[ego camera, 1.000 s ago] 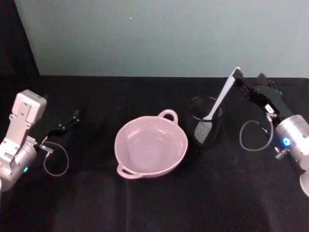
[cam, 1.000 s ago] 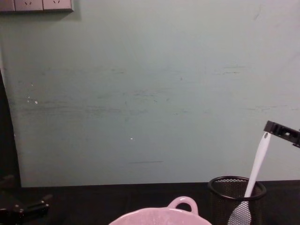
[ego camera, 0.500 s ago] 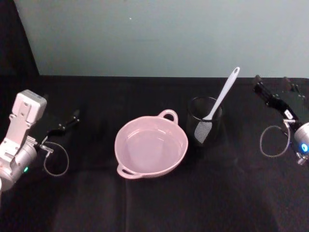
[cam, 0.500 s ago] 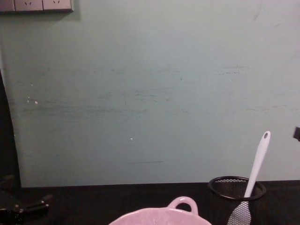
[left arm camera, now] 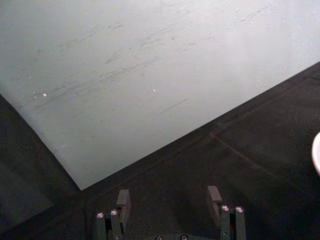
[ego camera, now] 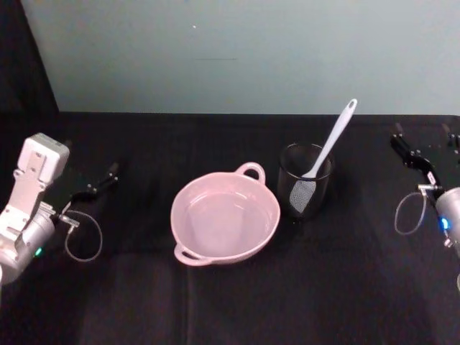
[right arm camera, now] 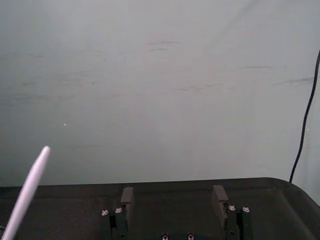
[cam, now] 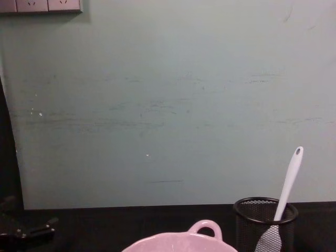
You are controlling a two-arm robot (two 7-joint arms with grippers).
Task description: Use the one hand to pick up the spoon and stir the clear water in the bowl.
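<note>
Spoon [ego camera: 329, 144] stands blade-down in the black mesh cup [ego camera: 305, 188], its handle leaning up toward the wall with nothing holding it. Just to the cup's left sits the pink bowl [ego camera: 225, 218], holding clear water, on the black table [ego camera: 230, 287]. The right gripper [ego camera: 424, 147] hangs well to the right of the cup, jaws spread wide and empty. The left gripper [ego camera: 108, 175] rests far left, fingers apart, holding nothing.
</note>
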